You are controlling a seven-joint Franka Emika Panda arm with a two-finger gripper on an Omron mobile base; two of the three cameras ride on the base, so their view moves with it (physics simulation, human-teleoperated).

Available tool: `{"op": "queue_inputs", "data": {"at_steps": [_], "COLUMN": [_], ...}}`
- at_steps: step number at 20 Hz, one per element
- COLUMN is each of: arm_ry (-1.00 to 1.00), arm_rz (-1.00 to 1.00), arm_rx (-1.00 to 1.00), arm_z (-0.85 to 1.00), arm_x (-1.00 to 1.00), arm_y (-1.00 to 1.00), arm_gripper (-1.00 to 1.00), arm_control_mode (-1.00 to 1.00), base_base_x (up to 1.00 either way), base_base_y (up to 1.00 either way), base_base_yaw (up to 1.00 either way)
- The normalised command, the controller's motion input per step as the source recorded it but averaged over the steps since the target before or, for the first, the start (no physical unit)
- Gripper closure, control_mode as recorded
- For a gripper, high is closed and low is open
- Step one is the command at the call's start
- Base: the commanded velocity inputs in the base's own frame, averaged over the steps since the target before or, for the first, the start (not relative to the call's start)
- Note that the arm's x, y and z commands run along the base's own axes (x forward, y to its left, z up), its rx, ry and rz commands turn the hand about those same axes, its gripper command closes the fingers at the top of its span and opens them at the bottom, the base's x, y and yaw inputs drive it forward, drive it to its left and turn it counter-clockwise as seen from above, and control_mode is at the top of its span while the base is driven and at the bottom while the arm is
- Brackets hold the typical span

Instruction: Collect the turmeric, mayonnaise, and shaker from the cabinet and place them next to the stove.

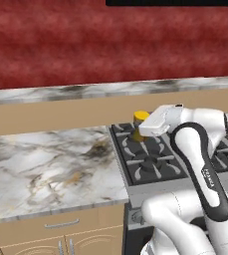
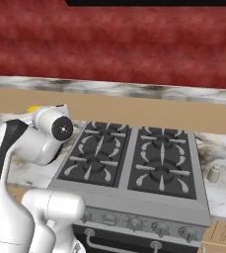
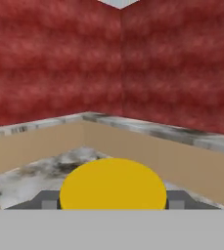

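Red wall [image 1: 85,45], marbled counter [image 1: 46,164] — tan drawers [image 1: 60,231]

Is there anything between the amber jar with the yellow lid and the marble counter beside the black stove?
Nothing visible blocks it. The amber-brown jar with a yellow lid sits between the gripper's fingertips over the black gas stove's back left corner; the marble counter lies beside it.

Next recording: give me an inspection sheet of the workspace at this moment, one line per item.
Surface: marbled counter either side of the stove.
Job's things: turmeric, yellow lid up, held at the stove's rear left corner; shaker upright on the counter right of the stove.
Clutter: nothing seen.
Grippers: gripper closed around the turmeric, a finger on each side.
Cables: nothing seen.
Surroundings: red wall, tan backsplash.
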Motion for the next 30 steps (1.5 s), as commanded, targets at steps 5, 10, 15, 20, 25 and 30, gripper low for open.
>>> {"op": "queue_inputs", "data": {"at_steps": [5,10,15,20,25,30], "arm_ry": [0.04,0.0,0.0,0.0,0.0,0.0], "arm_rz": [0.18,0.16,0.14,0.09,0.07,0.03], "arm_rx": [-0.03,-0.05,-0.07,-0.05,0.0,0.0], "arm_z": [-0.21,-0.32,-0.48,-0.52,-0.42,-0.35], "arm_x": [0.65,0.51,0.52,0.5,0.5,0.5], "arm_y": [0.2,0.03,0.02,0.21,0.21,0.12], "arm_gripper": [1.0,1.0,1.0,1.0,1.0,1.0], "arm_control_mode": [-1.0,-1.0,-1.0,-1.0,-1.0,-1.0], "base_base_x": [0.0,0.0,0.0,0.0,0.0,0.0], "base_base_y": [0.0,0.0,0.0,0.0,0.0,0.0], "base_base_yaw": [0.0,0.0,0.0,0.0,0.0,0.0]}}
